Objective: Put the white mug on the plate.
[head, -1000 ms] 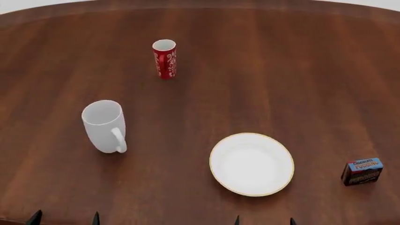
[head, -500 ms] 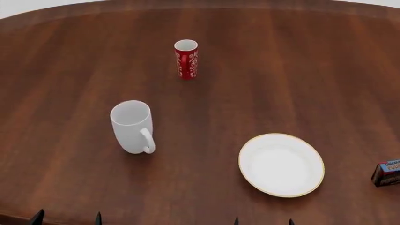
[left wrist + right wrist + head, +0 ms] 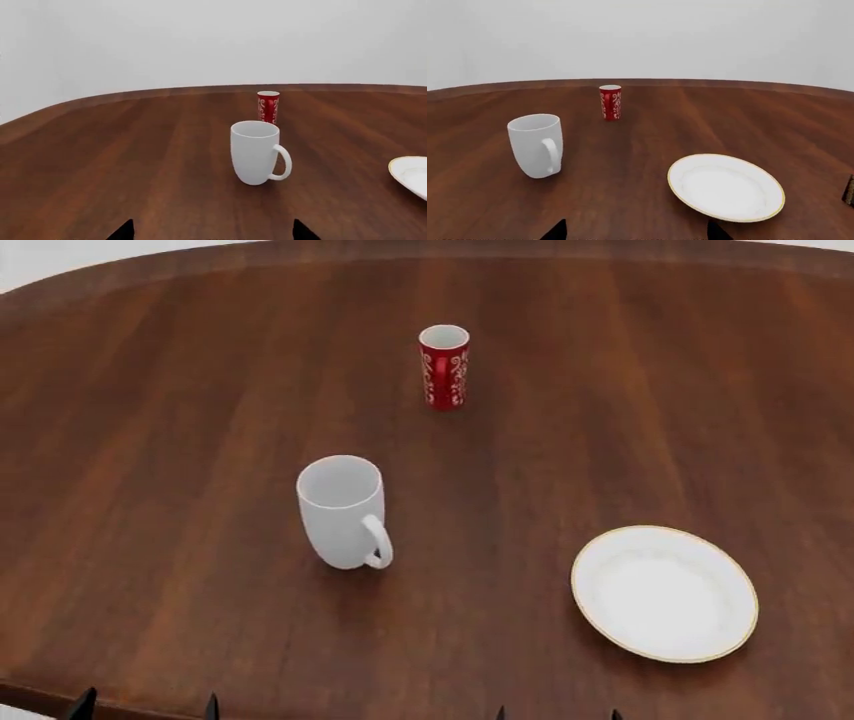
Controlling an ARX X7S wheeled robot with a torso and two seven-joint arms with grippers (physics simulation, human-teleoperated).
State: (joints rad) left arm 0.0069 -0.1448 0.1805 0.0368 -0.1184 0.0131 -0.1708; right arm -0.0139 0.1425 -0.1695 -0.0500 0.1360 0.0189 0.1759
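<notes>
We saw the white mug (image 3: 342,511) standing upright on the dark wooden table (image 3: 160,440), a plain glossy cylinder with an open mouth and a loop handle turned toward the near right; its wall carried no pattern and it looked empty inside. It stood left of centre in the head view, well apart from the plate (image 3: 665,592), which lay flat to the near right, a round white dish with a thin tan-gold rim, clearly wider than the mug and with nothing on it. Farther back, right of the white mug, stood a slim red mug (image 3: 445,366) with a white swirl pattern, also upright. Of the arms we saw very little: only dark fingertips poked in at the near edge of the head view, one pair at the left for the left gripper (image 3: 147,706) and one pair toward the right for the right gripper (image 3: 557,714). In each wrist view the two tips stood wide apart with bare table between them, so both grippers were spread and held nothing. Both sat low at the near edge of the table, short of the mug and the plate, touching neither.
</notes>
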